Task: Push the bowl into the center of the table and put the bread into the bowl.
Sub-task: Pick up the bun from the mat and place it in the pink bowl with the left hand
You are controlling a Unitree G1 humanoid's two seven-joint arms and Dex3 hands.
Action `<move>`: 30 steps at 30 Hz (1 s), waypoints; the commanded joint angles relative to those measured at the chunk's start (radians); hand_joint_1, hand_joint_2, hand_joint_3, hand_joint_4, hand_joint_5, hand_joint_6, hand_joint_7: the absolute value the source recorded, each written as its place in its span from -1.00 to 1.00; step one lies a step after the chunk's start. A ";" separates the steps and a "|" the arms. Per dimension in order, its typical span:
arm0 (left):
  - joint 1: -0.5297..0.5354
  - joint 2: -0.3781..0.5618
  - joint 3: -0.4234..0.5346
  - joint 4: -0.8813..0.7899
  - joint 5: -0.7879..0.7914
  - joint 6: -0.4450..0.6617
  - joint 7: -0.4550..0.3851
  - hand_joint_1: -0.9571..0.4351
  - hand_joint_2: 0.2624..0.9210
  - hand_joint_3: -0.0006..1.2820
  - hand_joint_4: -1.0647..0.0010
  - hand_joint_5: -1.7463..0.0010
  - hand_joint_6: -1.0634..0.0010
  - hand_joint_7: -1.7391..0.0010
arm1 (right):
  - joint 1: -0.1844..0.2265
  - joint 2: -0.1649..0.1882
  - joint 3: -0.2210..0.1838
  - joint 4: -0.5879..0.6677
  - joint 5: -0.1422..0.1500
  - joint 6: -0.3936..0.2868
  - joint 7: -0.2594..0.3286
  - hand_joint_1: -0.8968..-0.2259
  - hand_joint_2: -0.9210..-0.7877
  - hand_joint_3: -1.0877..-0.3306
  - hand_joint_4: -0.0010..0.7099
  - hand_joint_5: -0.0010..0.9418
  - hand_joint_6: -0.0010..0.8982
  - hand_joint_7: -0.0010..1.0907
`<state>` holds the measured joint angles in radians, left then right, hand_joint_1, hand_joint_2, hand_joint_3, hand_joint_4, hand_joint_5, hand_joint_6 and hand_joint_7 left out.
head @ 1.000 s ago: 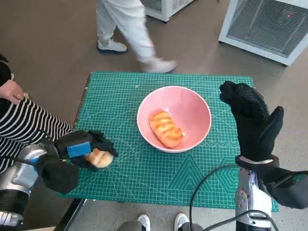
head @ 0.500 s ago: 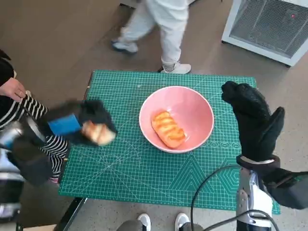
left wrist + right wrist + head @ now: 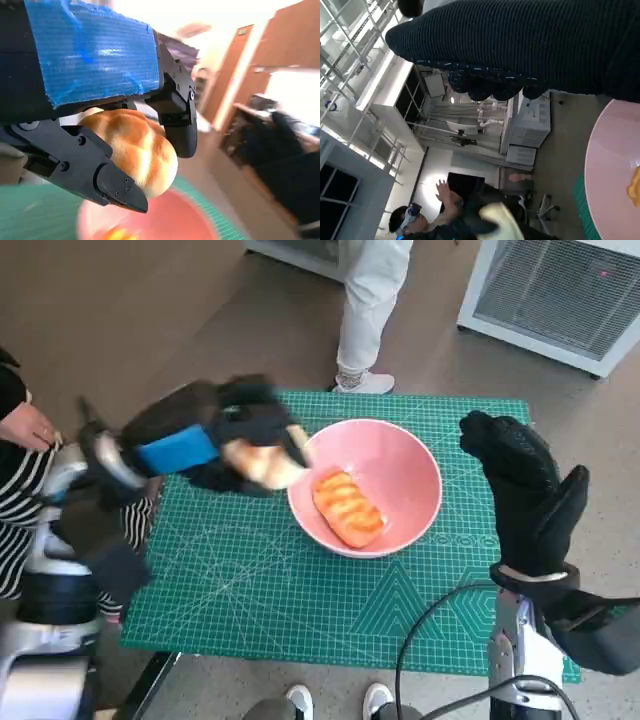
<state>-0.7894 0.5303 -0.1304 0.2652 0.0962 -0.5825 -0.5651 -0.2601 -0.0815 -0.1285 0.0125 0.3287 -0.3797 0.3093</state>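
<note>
In the head view the left robot hand [image 3: 215, 440] sits in the upper left of the frame, raised over the green cutting mat [image 3: 250, 580] that covers the surface, and it holds a bread roll [image 3: 262, 464] at its fingertips. The roll is right at the left rim of the pink bowl [image 3: 400, 465], which stands near the middle of the mat. A second piece of bread [image 3: 347, 507] lies inside the bowl, toward its lower left. The left wrist view shows the grip closely: black fingers [image 3: 107, 177] clamp the roll [image 3: 137, 150] from both sides, with the pink bowl [image 3: 165, 222] blurred at the lower edge of that frame.

The right robot hand [image 3: 525, 490] stands upright at the right of the head view, just beside the bowl's right rim, fingers extended and holding nothing.

The left arm and hand are smeared by motion blur, so the fingers' outline is unclear in the head view. In the right wrist view the glove [image 3: 530, 45] fills the top and only a sliver of the bowl [image 3: 615, 175] shows at the right edge. A person's legs [image 3: 370, 300] are cut off at the top of the head view, and a striped-clothed lap [image 3: 20, 490] at the left edge.
</note>
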 commanded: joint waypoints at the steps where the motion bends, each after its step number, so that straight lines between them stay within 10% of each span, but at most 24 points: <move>1: -0.092 -0.063 -0.060 0.042 0.063 0.011 0.002 0.38 0.95 -0.94 -0.39 -0.21 -0.34 -0.31 | 0.019 0.007 0.003 0.011 0.000 0.004 0.003 -0.32 -1.00 0.16 -0.56 -1.00 -0.90 -0.13; 17: -0.285 -0.249 -0.229 0.480 0.286 -0.095 0.102 0.38 0.99 -0.95 -0.33 -0.37 -0.34 -0.18 | 0.060 0.006 -0.010 -0.032 -0.004 0.011 -0.020 -0.30 -1.00 0.16 -0.52 -0.99 -0.90 -0.13; 24: -0.323 -0.305 -0.276 0.624 0.326 0.047 0.033 0.38 1.00 -0.85 -0.20 -0.45 -0.17 -0.30 | 0.072 0.011 -0.008 -0.054 -0.009 0.026 -0.039 -0.33 -1.00 0.16 -0.51 -0.98 -0.86 -0.12; 30: -0.321 -0.316 -0.317 0.592 0.363 0.270 -0.084 0.20 0.87 -0.94 0.49 0.75 0.44 0.77 | 0.084 0.008 -0.010 -0.074 -0.017 0.026 -0.049 -0.35 -1.00 0.16 -0.55 -1.00 -0.90 -0.13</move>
<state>-1.0927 0.2164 -0.4316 0.8806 0.4408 -0.3949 -0.6043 -0.2062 -0.0753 -0.1351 -0.0558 0.3180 -0.3704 0.2729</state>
